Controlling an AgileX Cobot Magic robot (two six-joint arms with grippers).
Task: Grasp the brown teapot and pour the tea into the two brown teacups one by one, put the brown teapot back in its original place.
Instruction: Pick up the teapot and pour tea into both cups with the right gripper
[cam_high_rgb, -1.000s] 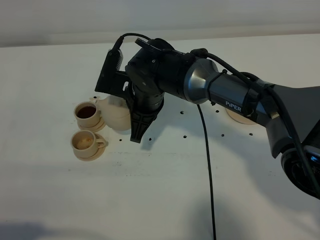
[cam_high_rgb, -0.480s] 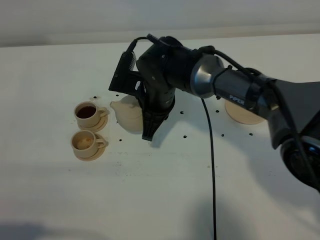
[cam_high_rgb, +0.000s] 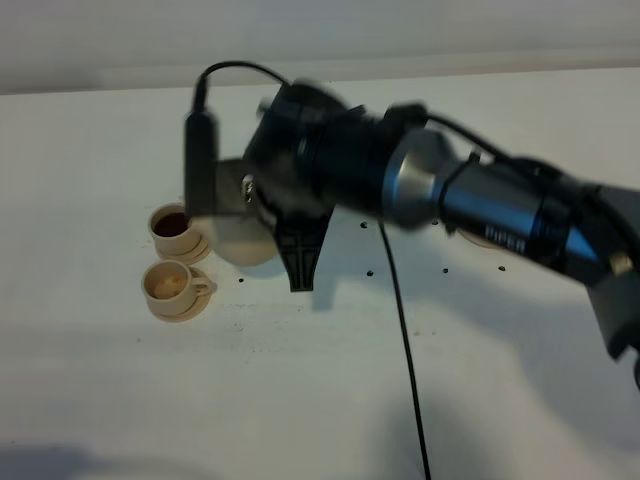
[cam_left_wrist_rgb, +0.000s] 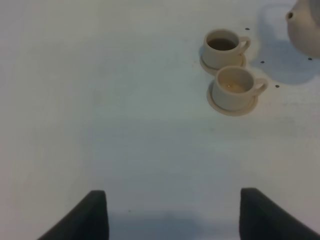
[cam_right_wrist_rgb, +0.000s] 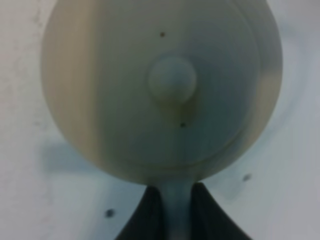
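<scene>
Left wrist view shows two brown teacups (cam_left_wrist_rgb: 223, 46) and one brown teapot (cam_left_wrist_rgb: 306, 30).

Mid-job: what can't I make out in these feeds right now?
Brown teapot: spout outside the right wrist view; overhead, the blurred arm covers most of it; the left wrist view's edge crops it.
Whether tea is flowing: spout hidden, cannot tell.
Front teacup fill level: too small and pale in both views.
Left tool: fingertips only, rest cropped by frame edge.
</scene>
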